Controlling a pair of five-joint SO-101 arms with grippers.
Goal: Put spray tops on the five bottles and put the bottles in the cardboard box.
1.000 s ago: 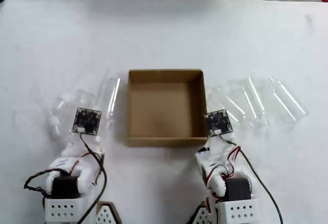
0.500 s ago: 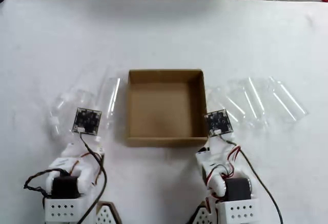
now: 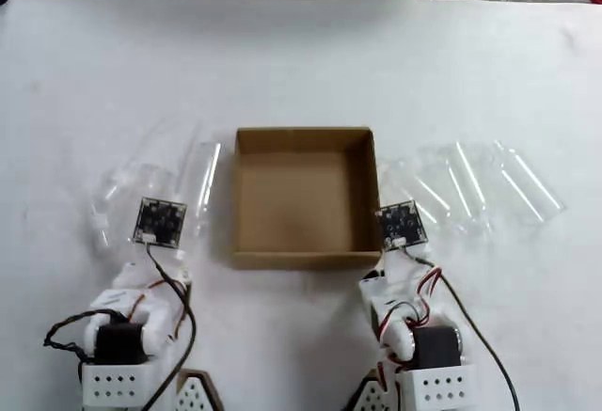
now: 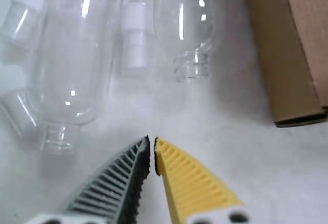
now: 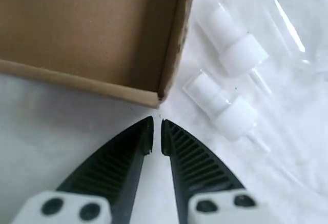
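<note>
Over the white table, both arms' jaws are pinched together on nothing.
Just past the left gripper lie two uncapped clear bottles, necks toward the fingertips, a white spray top between them and the cardboard box off to one side. The right gripper points at the box's near corner, with two more spray tops lying just beside it.

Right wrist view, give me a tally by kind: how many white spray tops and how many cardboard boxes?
White spray tops: 2
Cardboard box: 1
Total: 3
</note>
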